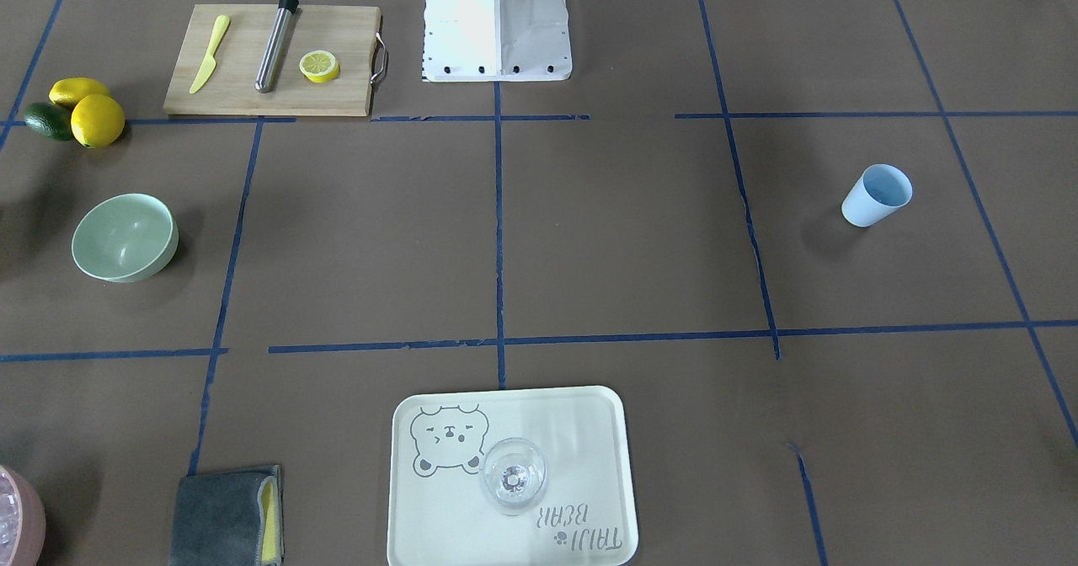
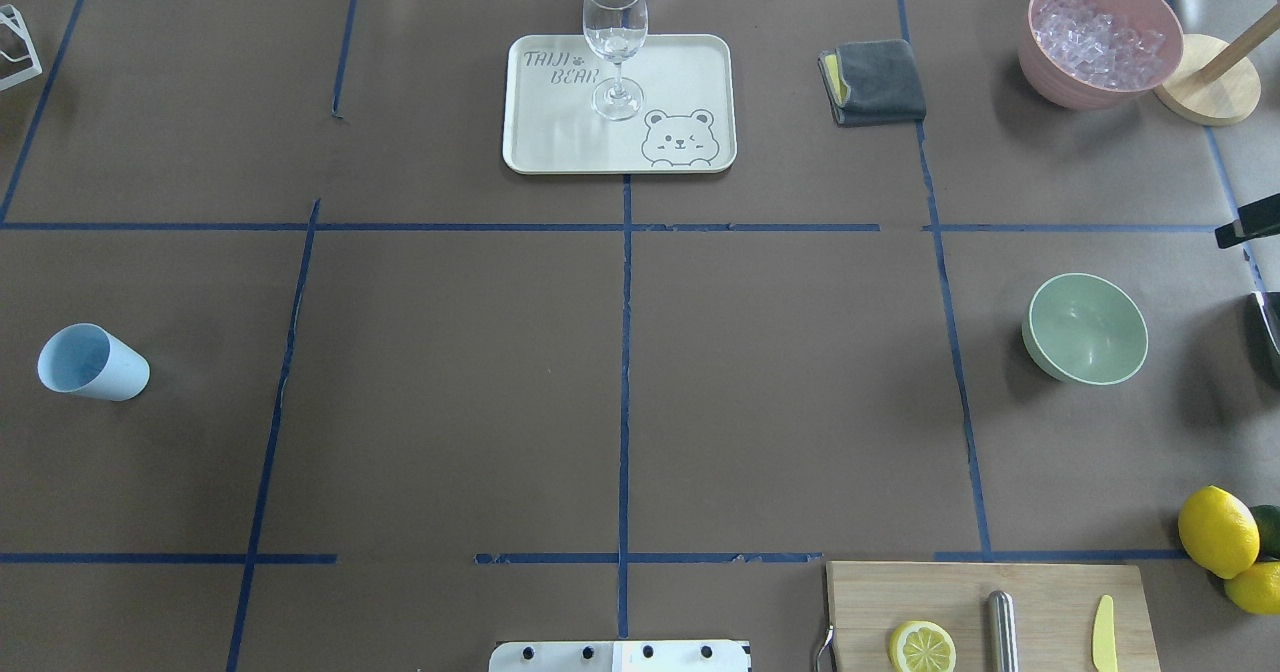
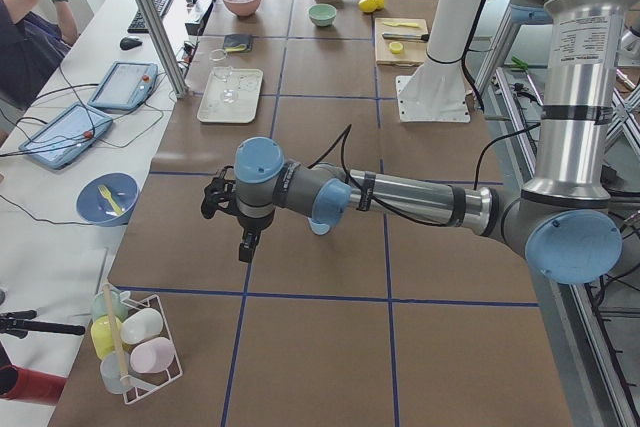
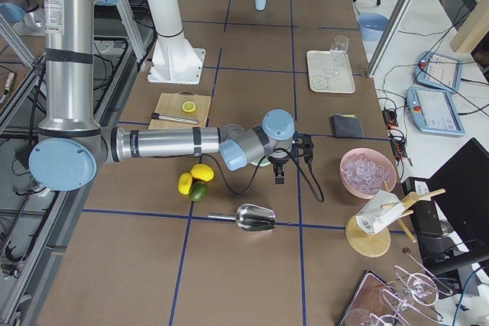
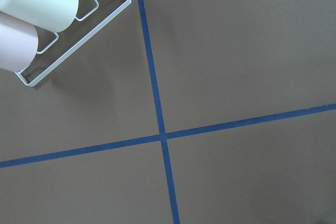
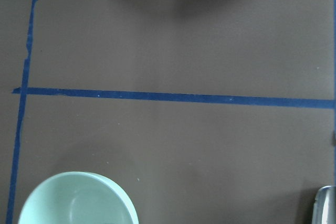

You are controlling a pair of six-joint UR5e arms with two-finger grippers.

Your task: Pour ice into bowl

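Observation:
The pale mint-green bowl (image 2: 1085, 329) stands empty on the table's right side; it also shows in the front view (image 1: 125, 237) and the right wrist view (image 6: 79, 200). The ice (image 2: 1100, 27) is heaped in a pink container (image 2: 1095, 87) at the far right corner. The light blue cup (image 2: 93, 362) stands empty at the left. My right gripper (image 4: 280, 177) hangs beside the bowl, towards the pink container. My left gripper (image 3: 246, 245) hovers over the table's left end. Both are open.
A tray (image 2: 560, 152) with a wine glass (image 2: 615, 42) stands far centre, with a grey cloth (image 2: 878, 80) to its right. A cutting board (image 2: 1040, 592) with a lemon slice, metal rod and knife, and lemons (image 2: 1218, 530), lie near right. A metal scoop (image 4: 254, 218) and a cup rack (image 5: 79, 30) stand at the table's ends.

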